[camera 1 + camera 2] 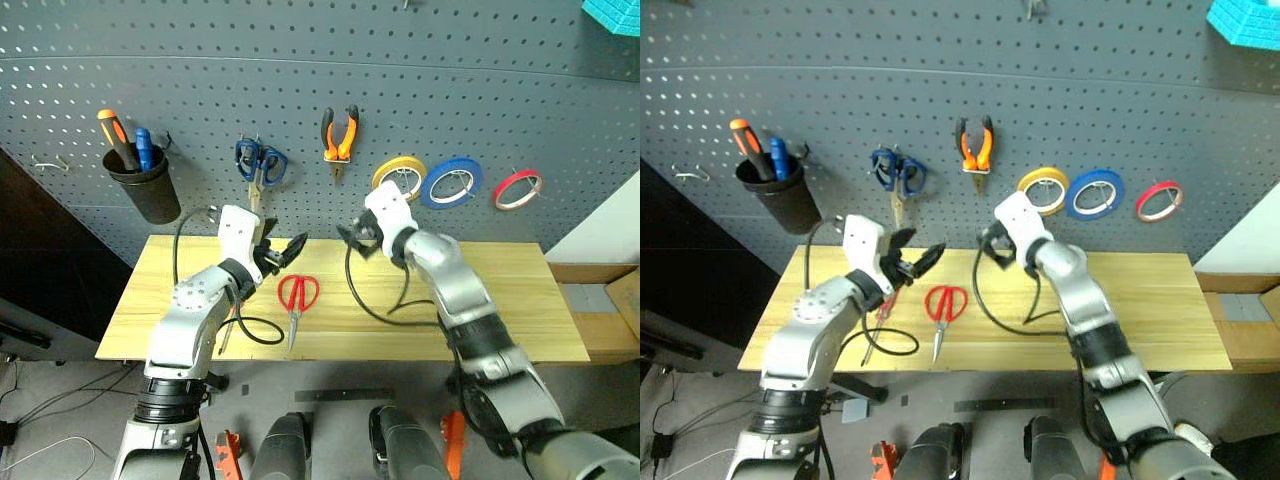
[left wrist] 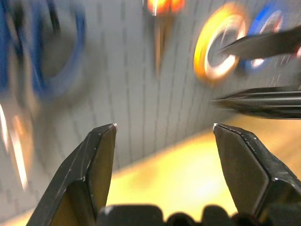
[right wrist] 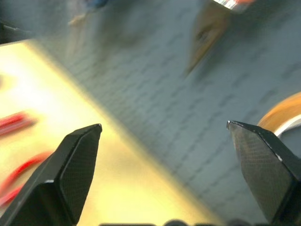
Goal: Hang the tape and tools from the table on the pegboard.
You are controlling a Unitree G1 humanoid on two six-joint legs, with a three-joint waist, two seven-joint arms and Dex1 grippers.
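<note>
While both arms hung low over the table [image 1: 520, 310], neither gripper carried anything. Left gripper [image 1: 283, 252] hovered above the benchtop with its fingers spread apart, empty. Right gripper [image 1: 357, 238] hovered beside it, nearer the pegboard [image 1: 400, 90], fingers likewise wide and empty.

Placing things against the red-handled scissors [image 1: 296, 300], which lay flat on the table: the left gripper sat just above and behind them; the slim red-handled screwdriver [image 1: 884, 308] lay beside them, under the left arm. On the pegboard behind the scissors hung the blue-handled scissors [image 1: 259, 164]. To the right of those hung the orange-and-black pliers [image 1: 339, 138], then the yellow roll [image 1: 398, 177], the blue roll [image 1: 452, 182] and the thin red tape ring [image 1: 517, 189], each on a hook. A black cup [image 1: 146, 187] with screwdrivers hung far left.
</note>
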